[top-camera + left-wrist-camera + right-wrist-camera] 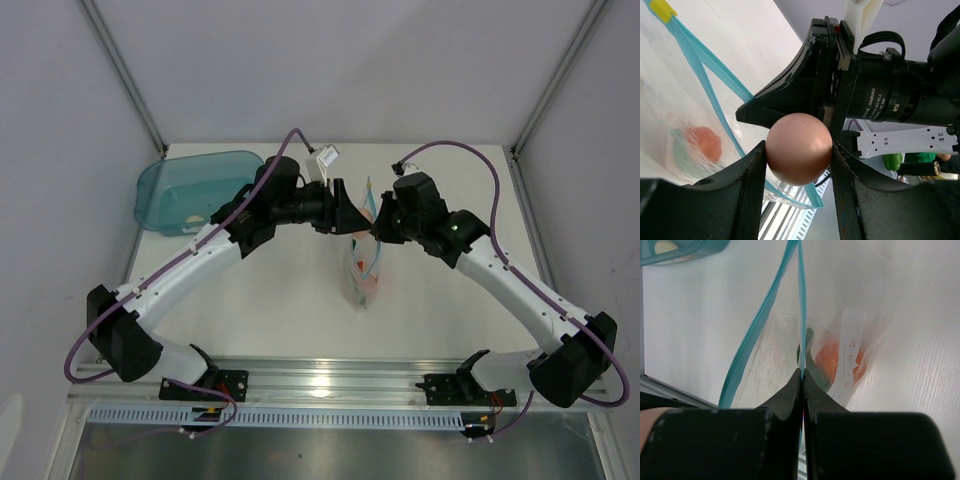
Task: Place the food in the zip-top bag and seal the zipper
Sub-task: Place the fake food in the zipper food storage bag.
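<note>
Our left gripper [798,167], half open, holds the cream egg [799,145] by the zip-top bag [362,278] while our right gripper [803,376] is closed tight on the light-blue zipper [801,315].

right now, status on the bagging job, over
Left fingers clamped on the egg, by the bag mouth. Right fingers shut on the zipper strip, mouth open. Orange fruit and green vegetable inside. Nothing across the mouth.
</note>
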`<state>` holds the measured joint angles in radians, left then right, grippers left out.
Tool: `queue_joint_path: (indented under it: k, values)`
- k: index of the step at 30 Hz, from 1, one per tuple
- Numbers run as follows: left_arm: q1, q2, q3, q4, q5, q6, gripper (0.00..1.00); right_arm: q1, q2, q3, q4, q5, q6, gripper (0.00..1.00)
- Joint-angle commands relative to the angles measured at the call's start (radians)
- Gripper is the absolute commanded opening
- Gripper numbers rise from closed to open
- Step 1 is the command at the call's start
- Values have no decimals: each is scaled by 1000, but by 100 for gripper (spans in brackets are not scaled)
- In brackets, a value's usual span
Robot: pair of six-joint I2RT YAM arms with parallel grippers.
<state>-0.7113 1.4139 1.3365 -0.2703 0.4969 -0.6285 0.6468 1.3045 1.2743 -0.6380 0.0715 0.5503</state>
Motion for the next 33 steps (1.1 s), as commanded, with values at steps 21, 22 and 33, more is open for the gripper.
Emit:
queue_joint_path:
  k: [21, 22, 33]
  values:
    - [-28, 2, -46, 54, -43, 24, 22, 7, -57, 42, -5, 20, 14, 0]
    - [-36, -7, -43, 51, -52, 38, 22, 7, -59, 42, -6, 21, 13, 0]
    - [-65, 57, 59, -133, -162, 95, 27, 7, -71, 63, -11, 13, 25, 0]
